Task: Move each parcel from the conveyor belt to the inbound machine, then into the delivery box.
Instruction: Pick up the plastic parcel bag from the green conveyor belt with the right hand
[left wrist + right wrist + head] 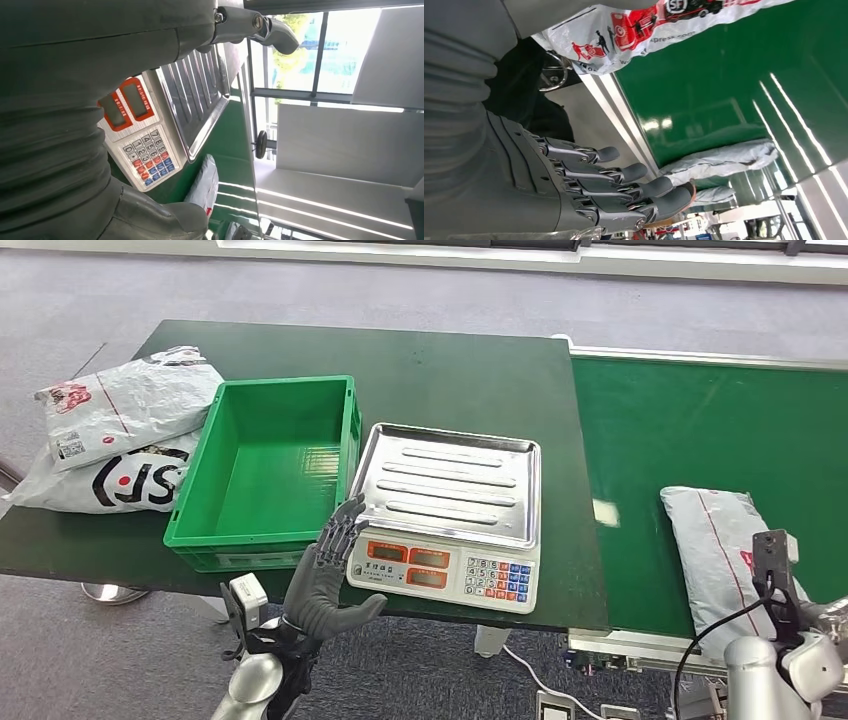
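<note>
Head view high, facing down; wrist views close, turned; scale shared.

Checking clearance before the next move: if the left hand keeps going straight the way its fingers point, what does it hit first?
Likely the scale: the left hand is open, its fingertips at the front left corner by the steel tray. Depth is unclear; it might pass between scale and green crate.

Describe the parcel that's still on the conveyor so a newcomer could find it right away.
Start at the green conveyor belt right of the dark table. Near its front edge lies a grey parcel, alone beside the right arm. The other two bags are stacked at the table's far left, beyond the green crate.
</note>
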`<action>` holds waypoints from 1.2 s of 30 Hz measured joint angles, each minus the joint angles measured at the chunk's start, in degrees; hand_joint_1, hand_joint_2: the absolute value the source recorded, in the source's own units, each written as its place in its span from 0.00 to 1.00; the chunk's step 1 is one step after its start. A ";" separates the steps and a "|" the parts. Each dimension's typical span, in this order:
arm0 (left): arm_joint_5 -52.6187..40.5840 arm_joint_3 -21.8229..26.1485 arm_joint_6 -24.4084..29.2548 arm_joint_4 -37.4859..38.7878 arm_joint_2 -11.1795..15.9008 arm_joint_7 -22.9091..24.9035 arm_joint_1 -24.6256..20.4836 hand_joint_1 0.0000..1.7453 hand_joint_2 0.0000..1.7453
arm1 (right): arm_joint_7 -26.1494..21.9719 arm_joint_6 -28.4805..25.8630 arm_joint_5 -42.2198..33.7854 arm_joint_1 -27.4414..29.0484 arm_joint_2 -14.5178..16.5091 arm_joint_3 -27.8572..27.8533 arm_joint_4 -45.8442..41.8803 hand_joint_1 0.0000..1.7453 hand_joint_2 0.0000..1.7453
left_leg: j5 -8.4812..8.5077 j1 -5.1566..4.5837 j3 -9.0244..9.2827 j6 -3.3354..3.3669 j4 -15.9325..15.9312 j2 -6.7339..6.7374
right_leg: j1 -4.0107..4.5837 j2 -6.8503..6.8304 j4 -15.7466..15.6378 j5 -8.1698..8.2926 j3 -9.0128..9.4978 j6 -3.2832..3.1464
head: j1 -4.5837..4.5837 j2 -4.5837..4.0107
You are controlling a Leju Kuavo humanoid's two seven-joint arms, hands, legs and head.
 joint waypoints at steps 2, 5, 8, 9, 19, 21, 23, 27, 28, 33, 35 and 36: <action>-0.06 0.01 -0.02 0.01 0.00 0.05 -0.05 0.00 1.00 | 0.10 0.00 0.21 -0.34 -0.29 -0.67 1.55 0.00 1.00 | 0.00 0.00 0.01 0.00 0.00 0.01 | 0.00 0.03 0.00 0.00 0.00 0.00 | 0.00 -0.01; -0.08 0.01 -0.03 0.02 0.00 0.10 -0.11 0.00 1.00 | 1.22 1.08 1.45 -0.94 -0.62 -1.27 3.45 0.00 1.00 | 0.00 0.00 0.01 0.00 0.00 0.01 | 0.00 0.05 0.00 0.00 0.00 0.00 | -0.01 -0.01; -0.08 0.01 0.02 0.21 0.00 0.24 -0.49 0.00 1.00 | 3.77 5.20 4.23 -2.28 -1.00 -1.79 6.22 0.00 1.00 | 0.01 0.00 0.01 0.00 0.00 0.01 | 0.00 0.07 0.00 0.01 0.01 0.00 | 0.00 -0.02; -0.08 0.01 0.04 0.33 0.00 0.31 -0.65 0.00 1.00 | 4.49 6.78 5.11 -2.81 -1.12 -1.96 7.32 0.00 1.00 | 0.01 0.00 0.01 0.00 0.00 0.01 | 0.00 0.07 0.00 0.01 0.01 0.00 | 0.01 -0.01; -0.08 0.01 0.58 1.60 0.00 0.76 -1.66 0.00 1.00 | 7.12 16.30 9.75 -8.06 -2.40 -2.24 16.75 0.00 1.00 | 0.02 0.00 0.02 0.00 0.00 0.01 | 0.00 0.07 0.00 0.02 0.02 0.00 | -0.01 -0.01; -0.08 0.01 0.64 1.81 -0.01 0.76 -1.67 0.00 1.00 | 7.15 17.51 10.12 -8.68 -2.49 -2.24 17.74 0.00 1.00 | 0.01 0.00 0.02 0.00 0.00 0.01 | 0.00 0.07 0.00 0.02 0.02 0.00 | -0.01 -0.01; -0.09 0.01 0.75 1.96 -0.02 0.78 -1.68 0.00 1.00 | 7.09 19.49 10.50 -9.29 -2.52 -2.24 18.70 0.00 1.00 | 0.01 0.01 0.02 0.00 0.00 0.02 | 0.01 0.08 0.00 0.02 0.03 0.00 | -0.01 -0.01; -0.19 0.01 1.07 2.31 -0.02 0.79 -1.67 0.00 1.00 | 6.42 22.46 11.20 -10.19 -2.51 -2.23 20.44 0.00 1.00 | 0.01 0.01 0.02 0.00 0.00 0.01 | 0.01 0.08 0.00 0.02 0.05 0.00 | -0.01 -0.01; -0.20 0.01 1.10 2.37 -0.02 0.79 -1.67 0.00 1.00 | 6.23 22.80 11.26 -10.39 -2.51 -2.23 20.77 0.00 1.00 | 0.01 0.01 0.03 0.00 0.00 0.01 | 0.01 0.08 0.00 0.02 0.06 0.00 | -0.01 -0.01; -0.22 0.01 1.11 2.49 -0.02 0.79 -1.66 0.00 1.00 | 6.00 23.28 11.29 -10.82 -2.49 -2.22 21.73 0.00 1.00 | 0.01 0.01 0.05 0.00 0.00 0.01 | 0.01 0.08 0.00 0.02 0.09 0.00 | -0.01 -0.01; -0.23 0.01 1.11 2.57 -0.02 0.79 -1.66 0.00 1.00 | 5.91 23.32 11.28 -10.88 -2.47 -2.22 21.94 0.00 1.00 | 0.01 0.01 0.06 0.00 0.00 0.00 | 0.01 0.07 0.00 0.02 0.10 0.00 | -0.01 -0.01; -0.23 0.01 1.11 2.61 -0.02 0.79 -1.66 0.00 1.00 | 5.86 23.35 11.28 -10.90 -2.47 -2.22 22.03 0.00 1.00 | 0.01 0.01 0.06 0.00 0.00 0.00 | 0.01 0.07 0.00 0.02 0.11 0.00 | -0.01 -0.01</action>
